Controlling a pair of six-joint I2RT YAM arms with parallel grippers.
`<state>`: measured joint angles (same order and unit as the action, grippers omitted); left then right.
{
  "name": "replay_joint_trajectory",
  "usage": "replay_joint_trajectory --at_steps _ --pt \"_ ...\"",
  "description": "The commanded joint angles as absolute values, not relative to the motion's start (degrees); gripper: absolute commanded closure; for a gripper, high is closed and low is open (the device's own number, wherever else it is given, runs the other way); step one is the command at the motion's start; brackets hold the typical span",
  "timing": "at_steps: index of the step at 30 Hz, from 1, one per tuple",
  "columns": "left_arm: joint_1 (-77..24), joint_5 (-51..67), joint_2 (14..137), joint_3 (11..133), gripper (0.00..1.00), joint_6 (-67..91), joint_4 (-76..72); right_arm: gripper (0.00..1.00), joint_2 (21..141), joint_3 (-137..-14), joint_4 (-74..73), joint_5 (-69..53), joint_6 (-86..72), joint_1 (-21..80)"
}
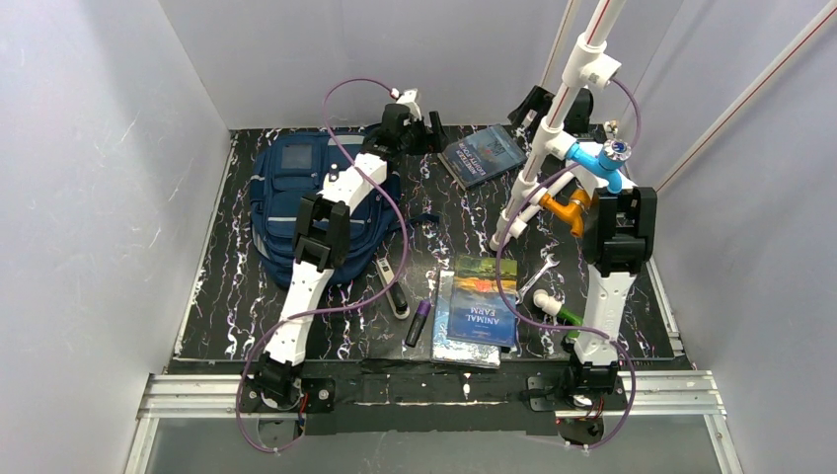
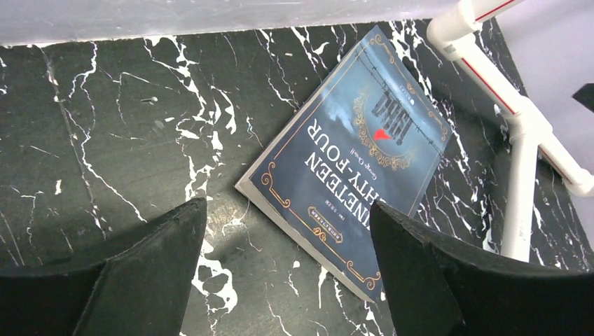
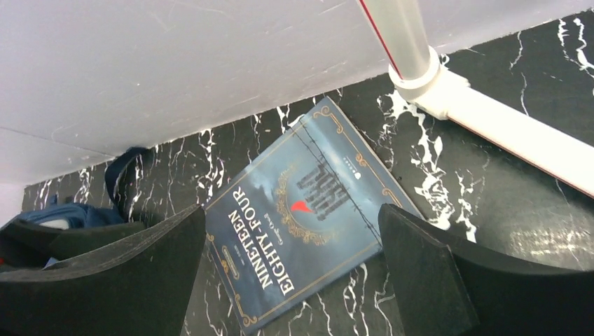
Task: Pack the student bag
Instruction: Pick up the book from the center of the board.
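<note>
The student bag (image 1: pixel 291 193) is a navy backpack lying flat on the left half of the table, and part of it shows at the edge of the right wrist view (image 3: pixel 66 212). My left arm reaches over it. The left gripper (image 1: pixel 434 128) (image 2: pixel 287 206) hangs open just left of a dark blue book, "Nineteen Eighty-Four" (image 1: pixel 484 155) (image 2: pixel 350 168) (image 3: pixel 301 217). That book lies flat at the back centre. My right gripper (image 1: pixel 525 111) (image 3: pixel 292 210) is open just right of the book. Neither gripper holds anything.
A white pipe frame (image 1: pixel 553 128) rises right of the book. Near the front lie an "Animal Farm" book (image 1: pixel 484 301) on a silvery pouch (image 1: pixel 459 346), a purple marker (image 1: pixel 418 323), a stapler (image 1: pixel 392 286) and a wrench (image 1: pixel 538 276). White walls close the back and sides.
</note>
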<state>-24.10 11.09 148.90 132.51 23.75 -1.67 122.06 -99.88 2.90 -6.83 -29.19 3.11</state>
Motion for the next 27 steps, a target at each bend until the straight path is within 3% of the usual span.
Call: replay_joint_trajectory --at_steps 1,8,18,27 --pt "-24.01 10.07 142.02 130.26 0.16 24.86 -3.32 0.00 126.61 -104.94 -2.24 -4.88 -30.55 4.66" --pt "-23.96 9.65 132.14 118.97 0.15 25.00 -1.25 0.00 124.08 -105.05 -5.56 -4.51 -28.91 7.50" --pt "-23.01 9.34 125.99 121.22 0.14 23.87 14.45 0.00 126.24 -114.17 -13.64 -7.77 -33.52 10.02" --pt "-22.81 13.65 121.89 117.71 0.14 25.56 14.41 0.00 128.06 -121.78 -16.66 -12.99 -32.52 9.67"
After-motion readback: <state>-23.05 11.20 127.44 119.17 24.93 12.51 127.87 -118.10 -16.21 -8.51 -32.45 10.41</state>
